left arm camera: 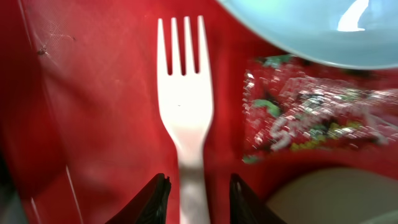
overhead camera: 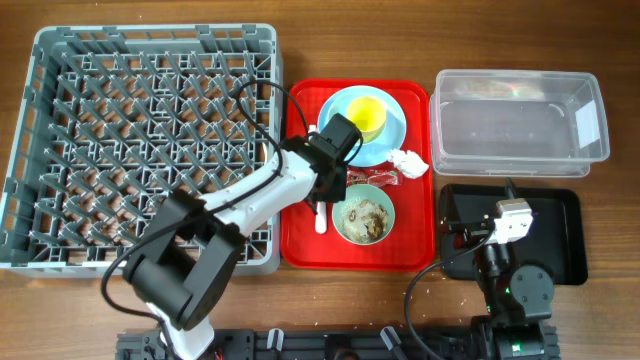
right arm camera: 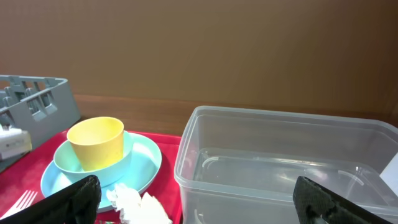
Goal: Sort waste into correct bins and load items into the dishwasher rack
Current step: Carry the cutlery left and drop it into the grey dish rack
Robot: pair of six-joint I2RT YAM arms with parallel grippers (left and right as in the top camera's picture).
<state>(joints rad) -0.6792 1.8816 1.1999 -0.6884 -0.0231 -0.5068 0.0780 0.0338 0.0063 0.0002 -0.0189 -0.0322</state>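
Overhead: one grey dishwasher rack fills the left of the table. Beside it lies one red tray. To the right are one clear tub and, nearer the robot, one black tray with the right arm partly over it. On the red tray are one light blue plate with one yellow cup on it, one white napkin, one red-and-silver wrapper, and one bowl of whitish scraps with brown bits. There is also one white utensil, its middle hidden under the left end effector.

Left wrist: the utensil proves to be a fork with four tines, lying flat on the red tray. The wrapper is just right of it, with the plate's edge beyond and the bowl's rim at lower right. The left end effector is partly open, one finger on each side of the handle with red showing between. It grips nothing.

Right wrist: the right end effector is spread wide and empty. Ahead are the tub, with nothing in it, the cup on the plate, the napkin, the fork's tines and a corner of the rack.
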